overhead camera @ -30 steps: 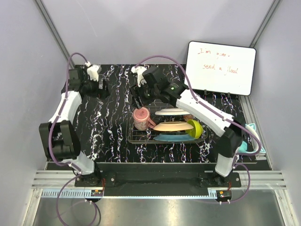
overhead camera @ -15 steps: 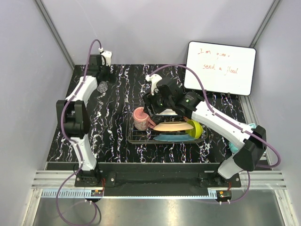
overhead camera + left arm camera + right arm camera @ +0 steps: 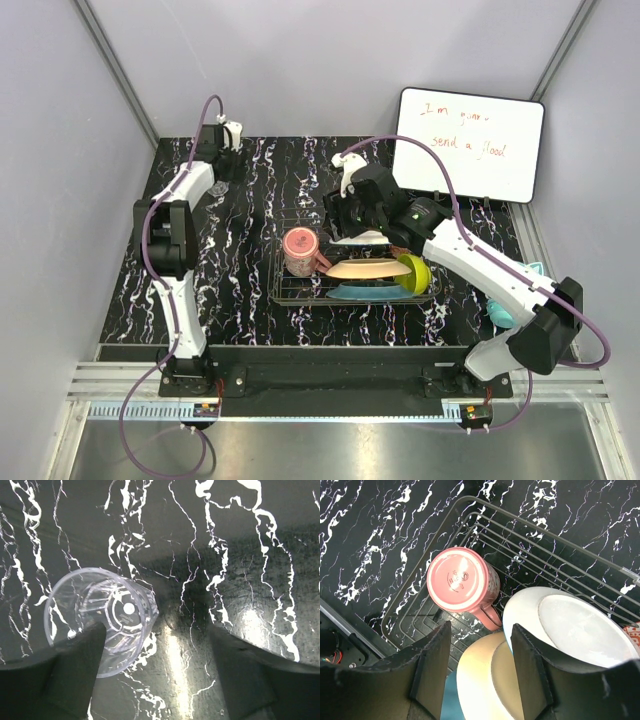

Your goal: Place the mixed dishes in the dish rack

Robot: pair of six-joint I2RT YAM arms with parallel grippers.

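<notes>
The left gripper (image 3: 160,685) is hanging open over the clear glass (image 3: 100,617). The glass is sitting off-centre, partly behind one finger (image 3: 65,680) rather than between the two. It seems to be standing mouth-up, though the clear wall blurs that. This arm is far nearer. The right gripper (image 3: 481,675), fingers apart and empty, is hovering above the white plate in the dish rack (image 3: 535,550). Over the last second the left arm has been stretching farther out.

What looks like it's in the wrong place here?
The clear glass sits alone on the black marbled table at the far left, well outside the dark wire dish rack where dishes belong.
</notes>
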